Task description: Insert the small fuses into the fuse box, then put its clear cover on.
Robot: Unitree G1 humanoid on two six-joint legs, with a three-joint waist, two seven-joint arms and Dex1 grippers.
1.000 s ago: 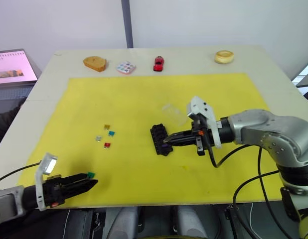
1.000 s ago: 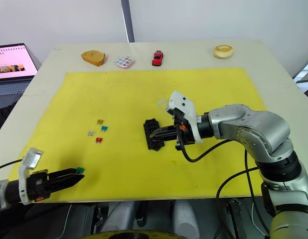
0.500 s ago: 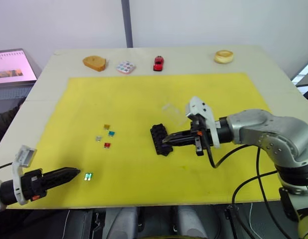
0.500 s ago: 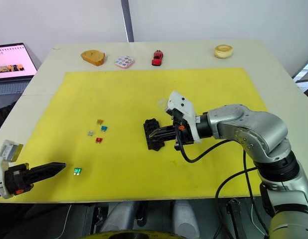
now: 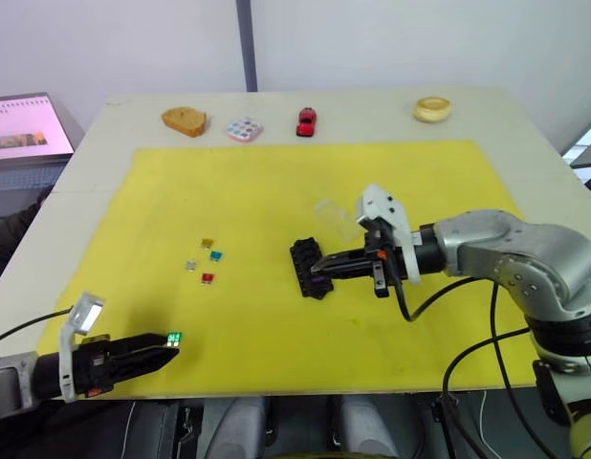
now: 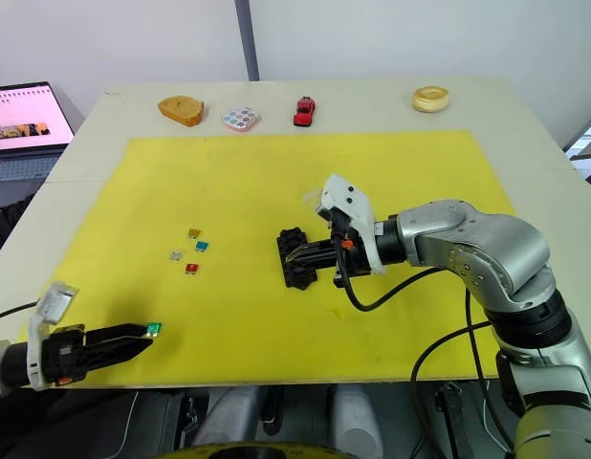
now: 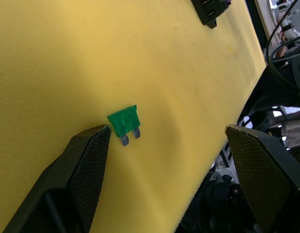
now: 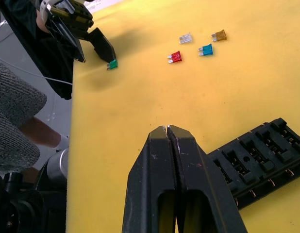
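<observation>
A green fuse (image 7: 125,122) lies flat on the yellow mat (image 5: 276,191) near its front left edge. My left gripper (image 7: 167,130) is open around it, one finger (image 7: 87,165) touching the fuse. Several more fuses lie further in: amber (image 5: 207,243), teal (image 5: 215,255), grey (image 5: 191,265) and red (image 5: 207,278). The black fuse box (image 5: 308,268) sits mid-mat. My right gripper (image 8: 168,127) is shut and empty, its tips at the box's right side. The clear cover (image 5: 332,215) lies just behind the box.
Along the table's far edge are a brown bread-like piece (image 5: 184,120), a white tile with coloured dots (image 5: 244,129), a red toy car (image 5: 306,121) and a tan ring (image 5: 431,108). A laptop (image 5: 23,124) stands off the table's left.
My left gripper drew back to the left away from the green fuse, then came forward to it again and now stands open around it. The right arm has stayed still.
</observation>
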